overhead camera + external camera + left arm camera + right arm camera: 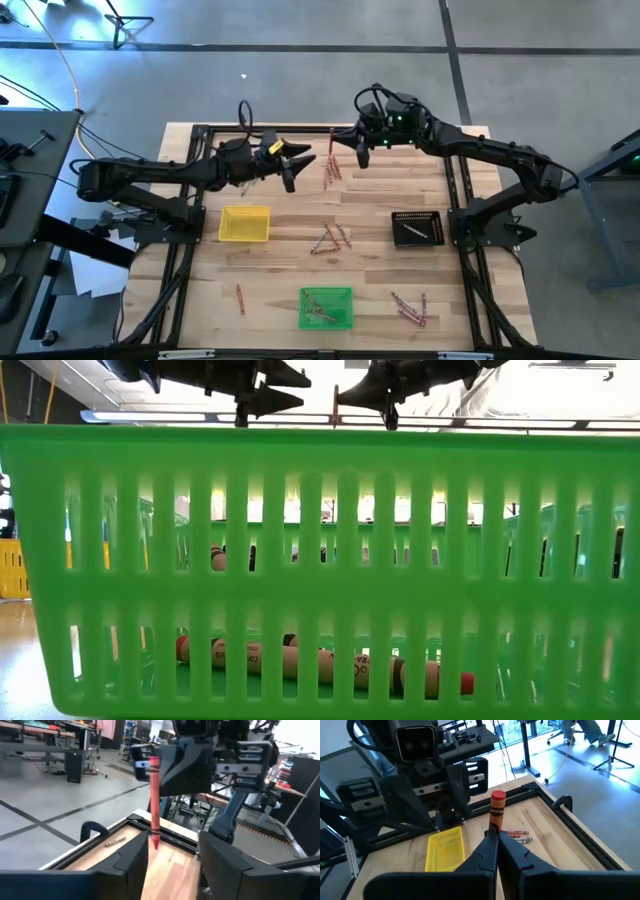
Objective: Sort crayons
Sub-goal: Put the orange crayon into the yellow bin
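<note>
Through the slotted wall of the green tray (320, 560) in the low view, we see the crayons (330, 665) inside only in strips, and the tray hides nearly all the surface behind it. From above, the crayons beside the black tray (417, 228) are too small for us to tell their colours apart. The red crayon (496, 812) has its lower end hidden between the right pincer (497, 840) fingers

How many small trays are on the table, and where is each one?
3. The yellow tray lies on the left side, the black tray on the right, and the green tray at the near middle edge. None seems hidden.
</note>
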Available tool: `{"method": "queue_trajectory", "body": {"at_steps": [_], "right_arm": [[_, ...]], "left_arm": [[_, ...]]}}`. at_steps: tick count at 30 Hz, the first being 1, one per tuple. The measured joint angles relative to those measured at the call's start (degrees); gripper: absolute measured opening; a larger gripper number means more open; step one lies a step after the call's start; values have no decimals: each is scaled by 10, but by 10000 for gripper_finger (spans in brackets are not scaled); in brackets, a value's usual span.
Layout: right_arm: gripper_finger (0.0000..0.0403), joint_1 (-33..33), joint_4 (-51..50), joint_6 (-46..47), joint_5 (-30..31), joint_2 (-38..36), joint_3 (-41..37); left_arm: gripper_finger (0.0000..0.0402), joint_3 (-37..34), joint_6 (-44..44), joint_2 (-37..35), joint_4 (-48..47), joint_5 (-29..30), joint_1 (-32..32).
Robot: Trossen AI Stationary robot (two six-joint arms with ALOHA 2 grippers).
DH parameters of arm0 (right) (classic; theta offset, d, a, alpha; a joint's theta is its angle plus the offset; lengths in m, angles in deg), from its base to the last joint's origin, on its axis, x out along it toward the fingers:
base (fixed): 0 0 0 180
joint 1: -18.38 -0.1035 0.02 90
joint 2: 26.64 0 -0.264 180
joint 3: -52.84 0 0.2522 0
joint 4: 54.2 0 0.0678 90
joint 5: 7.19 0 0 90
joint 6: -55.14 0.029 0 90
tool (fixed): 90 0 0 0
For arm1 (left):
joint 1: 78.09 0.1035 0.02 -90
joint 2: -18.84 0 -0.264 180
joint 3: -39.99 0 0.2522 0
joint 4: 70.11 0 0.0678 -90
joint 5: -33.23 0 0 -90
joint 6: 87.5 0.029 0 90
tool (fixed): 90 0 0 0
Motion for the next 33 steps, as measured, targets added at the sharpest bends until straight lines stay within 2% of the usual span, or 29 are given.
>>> {"method": "queue_trajectory", "body": {"at_steps": [10,18,33], "right_arm": [[0,-25,23,9,10,0,0],[0,-52,23,-15,74,0,0],[0,-75,52,-13,80,0,0]], "left_arm": [[206,0,28,37,63,5,8],[207,0,38,63,113,6,8],[207,0,28,65,112,0,7]]}}
